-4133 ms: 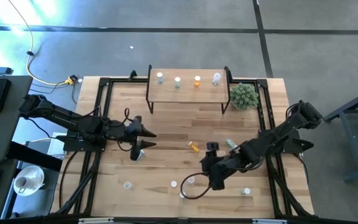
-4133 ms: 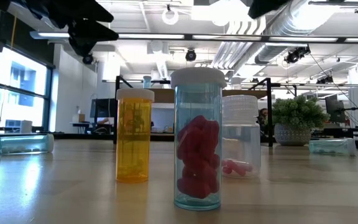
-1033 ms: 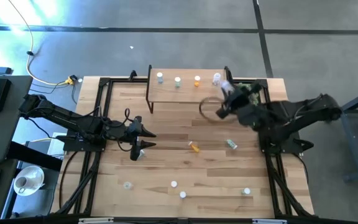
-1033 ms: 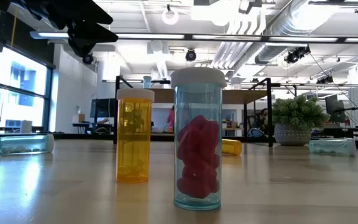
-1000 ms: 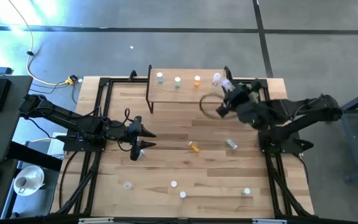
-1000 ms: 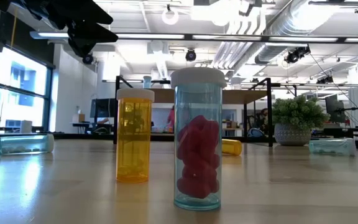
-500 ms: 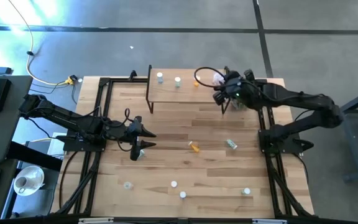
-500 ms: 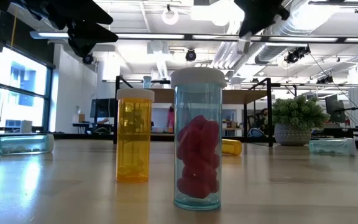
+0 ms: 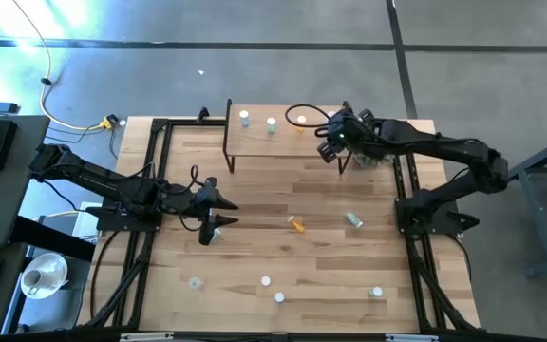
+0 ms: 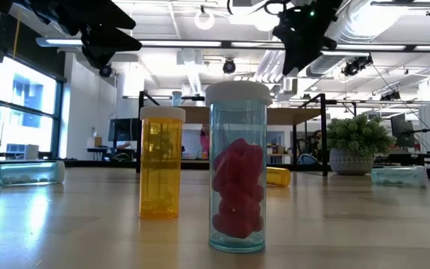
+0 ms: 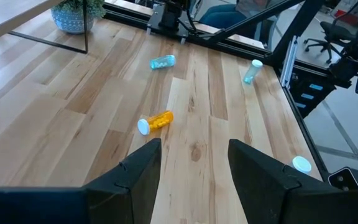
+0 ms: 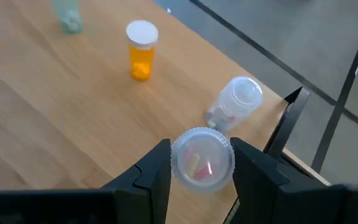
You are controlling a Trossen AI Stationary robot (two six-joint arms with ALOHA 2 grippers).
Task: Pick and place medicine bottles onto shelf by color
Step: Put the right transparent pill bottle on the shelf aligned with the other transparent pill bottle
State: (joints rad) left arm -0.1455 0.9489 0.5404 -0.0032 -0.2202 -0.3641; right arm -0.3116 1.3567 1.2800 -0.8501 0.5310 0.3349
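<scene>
High view: large plank tabletop (image 9: 254, 190) fills the centre, with the small light-wood shelf (image 9: 283, 141) at upper centre. Right gripper (image 12: 196, 163), over the shelf's right end, clasps a clear white-capped bottle (image 12: 202, 157). Left gripper (image 11: 194, 163) hangs at mid-left, unclenched and empty. An orange bottle (image 11: 155, 122) lies at centre.

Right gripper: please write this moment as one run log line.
right gripper: shut on clear bottle | above shelf | beside standing clear bottle | left gripper: open, waiting
</scene>
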